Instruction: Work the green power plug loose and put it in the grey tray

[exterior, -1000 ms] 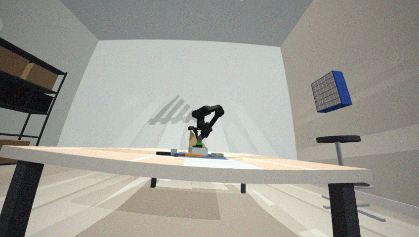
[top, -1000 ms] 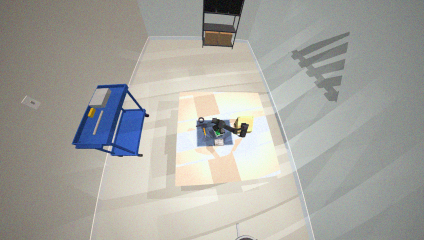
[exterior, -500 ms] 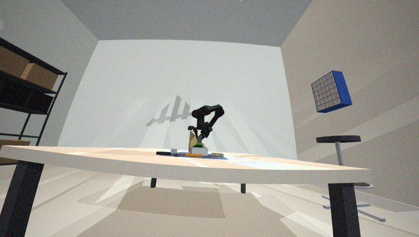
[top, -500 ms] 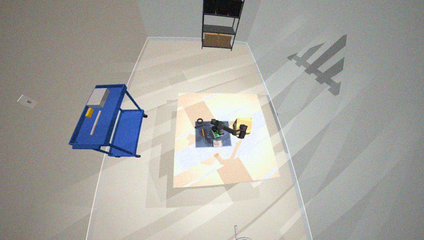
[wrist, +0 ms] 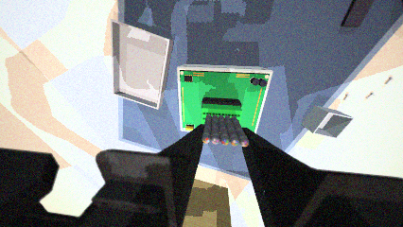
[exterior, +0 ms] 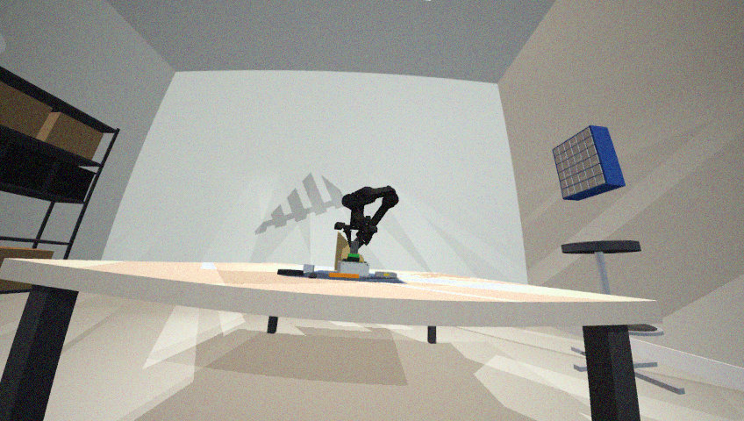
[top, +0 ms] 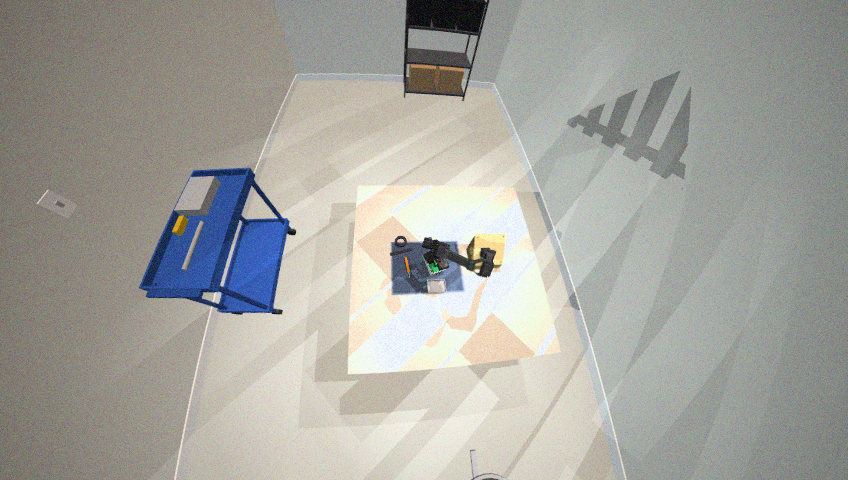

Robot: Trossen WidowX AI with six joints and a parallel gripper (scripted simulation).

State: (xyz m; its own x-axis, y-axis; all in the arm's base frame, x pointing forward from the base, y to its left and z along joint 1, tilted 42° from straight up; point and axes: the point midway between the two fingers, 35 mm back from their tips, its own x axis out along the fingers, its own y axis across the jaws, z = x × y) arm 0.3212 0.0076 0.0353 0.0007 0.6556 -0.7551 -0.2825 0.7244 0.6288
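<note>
Top: pincer point(top: 436, 259) point(exterior: 354, 251) point(wrist: 222, 130) over the board point(top: 435, 267) point(wrist: 222, 85), grey tray point(top: 436, 287) point(wrist: 137, 68) just on its near side, orange tool point(top: 407, 266) point(exterior: 344, 275) to the left. Arm hides the plug's grip.

Exterior: pincer points down above the white box point(exterior: 353, 268); green plug point(exterior: 353, 256) low at its tips, seemingly at socket level.

Wrist: plug point(wrist: 221, 112) at the black socket point(wrist: 221, 101), outside the tray, grey wires point(wrist: 224, 130) trailing between the fingers. Pincer part-way open, clamped on the plug, one finger each side.

Claw point(top: 436, 262) point(exterior: 354, 252) point(wrist: 222, 130) clamped, angled downward
</note>
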